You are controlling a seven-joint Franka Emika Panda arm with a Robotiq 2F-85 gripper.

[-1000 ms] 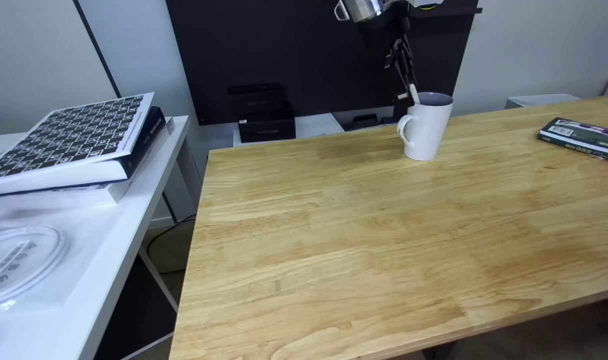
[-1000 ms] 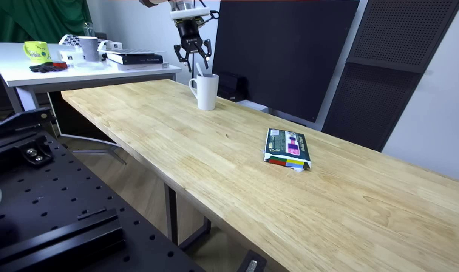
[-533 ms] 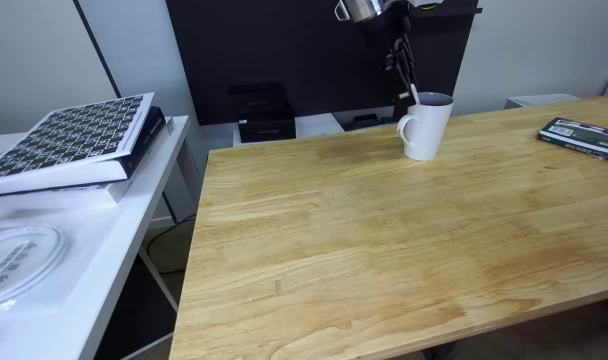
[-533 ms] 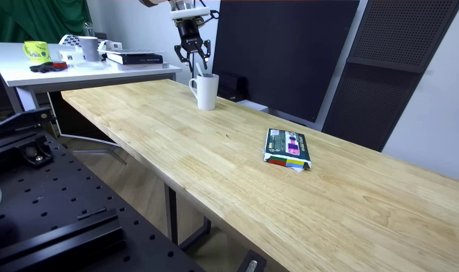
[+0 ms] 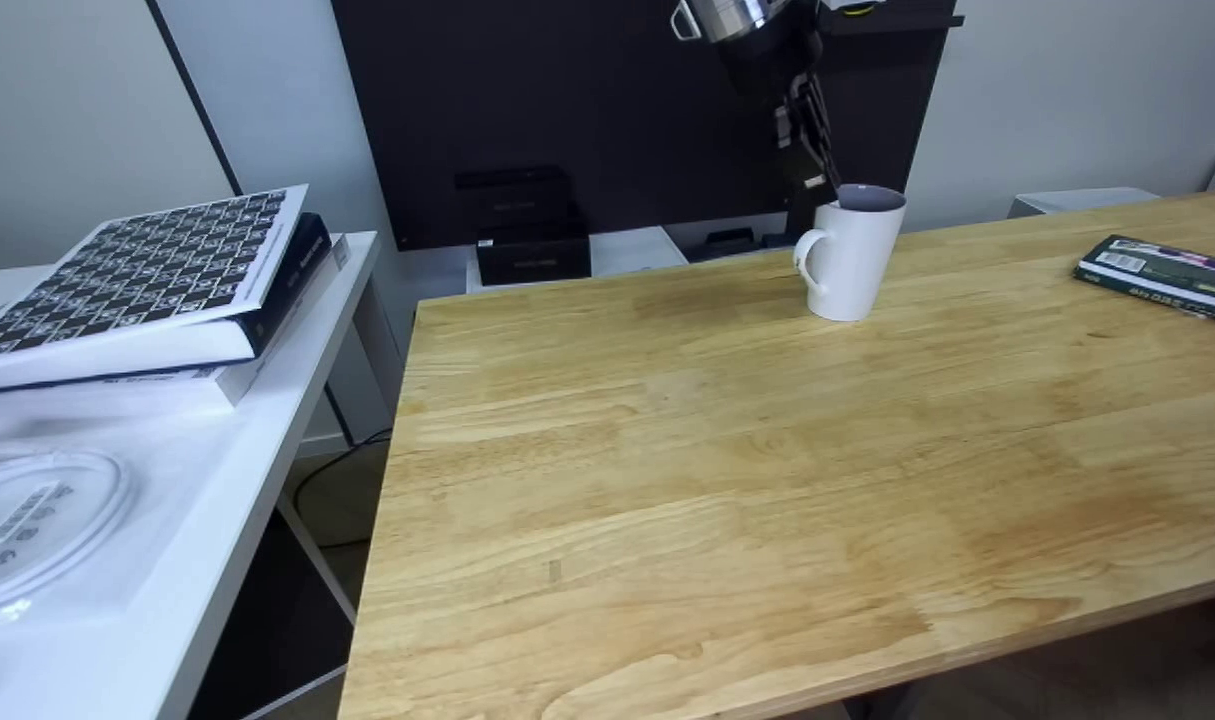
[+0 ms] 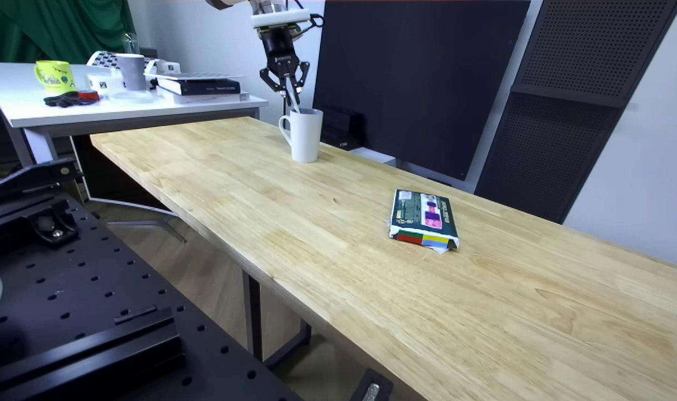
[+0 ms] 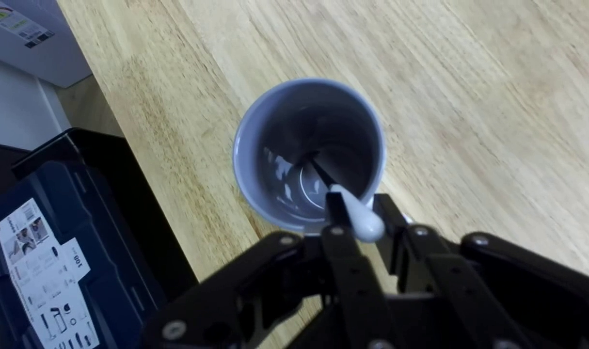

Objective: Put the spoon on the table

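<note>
Because the spoon (image 7: 359, 217) leans inside the white mug (image 6: 307, 136), its pale end sticking up past the rim on the handle side, I judge the picking-up step to be in hand and the placing not yet begun. The wrist view shows the black fingers (image 7: 390, 220) set narrow, one on each side of that pale end, and they appear to hold it. How firmly they press I can't say: contact is partly masked there, and in an exterior view they melt into the dark panel (image 5: 607, 110). Below the grip a thin dark stem runs down into the mug, its lower end lost in shadow.

What comes next should be a steady lift along the spoon's own slant until the lower end clears the rim. Pulling sideways too soon could snag the lip and tip the mug, which stands near an edge of the wooden counter (image 5: 727, 480). After that, the move calls for carrying the spoon aside, between the mug and the green pack (image 6: 423, 218) perhaps, laying it flatter, and letting go only close to the wood.
</note>
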